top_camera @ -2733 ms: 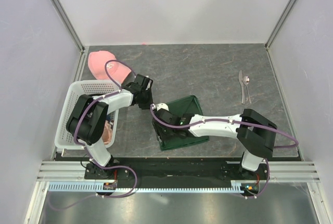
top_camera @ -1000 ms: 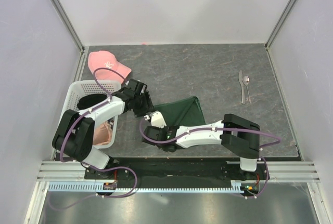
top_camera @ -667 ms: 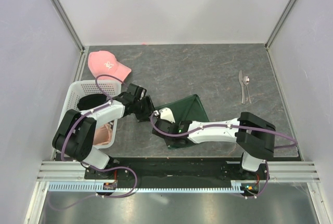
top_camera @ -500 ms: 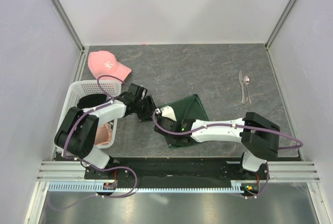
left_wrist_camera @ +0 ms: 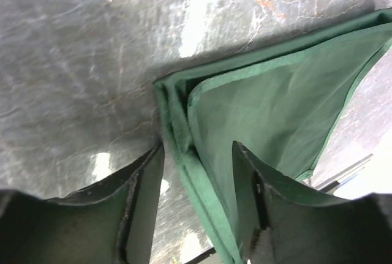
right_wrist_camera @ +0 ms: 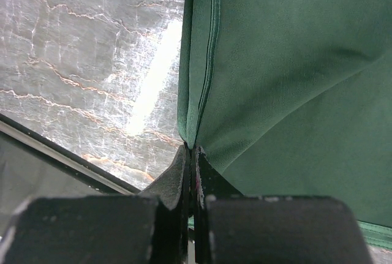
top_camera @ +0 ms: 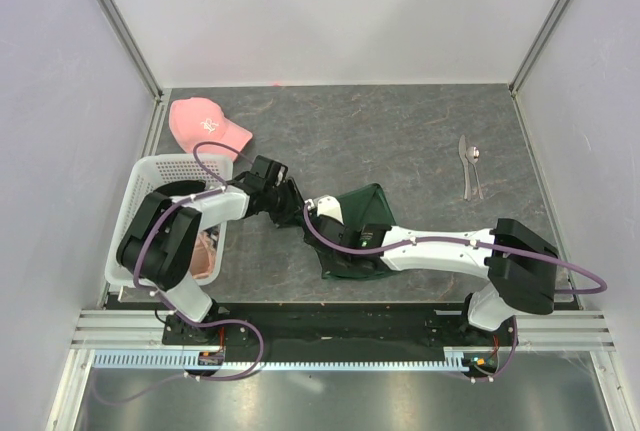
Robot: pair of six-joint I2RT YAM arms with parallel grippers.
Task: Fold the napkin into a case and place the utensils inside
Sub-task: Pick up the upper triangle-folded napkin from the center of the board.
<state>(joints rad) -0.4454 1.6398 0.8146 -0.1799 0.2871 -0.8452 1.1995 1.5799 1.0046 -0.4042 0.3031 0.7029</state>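
The dark green napkin [top_camera: 372,213] lies half lifted and bunched at the table's near middle. My right gripper [top_camera: 338,236] is shut on the napkin's [right_wrist_camera: 294,62] hemmed edge, and the cloth hangs up from the pinch [right_wrist_camera: 191,149]. My left gripper [top_camera: 295,207] stands at the napkin's left corner. Its jaws are open, and the napkin's [left_wrist_camera: 275,105] folded edge runs between the fingers [left_wrist_camera: 144,196], touching neither. The utensils [top_camera: 470,166] lie together at the far right of the table, away from both grippers.
A pink cap [top_camera: 205,123] lies at the back left. A white basket [top_camera: 145,176] holding dark and pink cloth stands at the left edge, under the left arm. The black front rail [top_camera: 330,316] runs just in front of the napkin's near edge.
My right gripper has carried the napkin's edge up and to the right, so the cloth bunched. My left gripper has moved right to the napkin's left corner, its jaws much wider.
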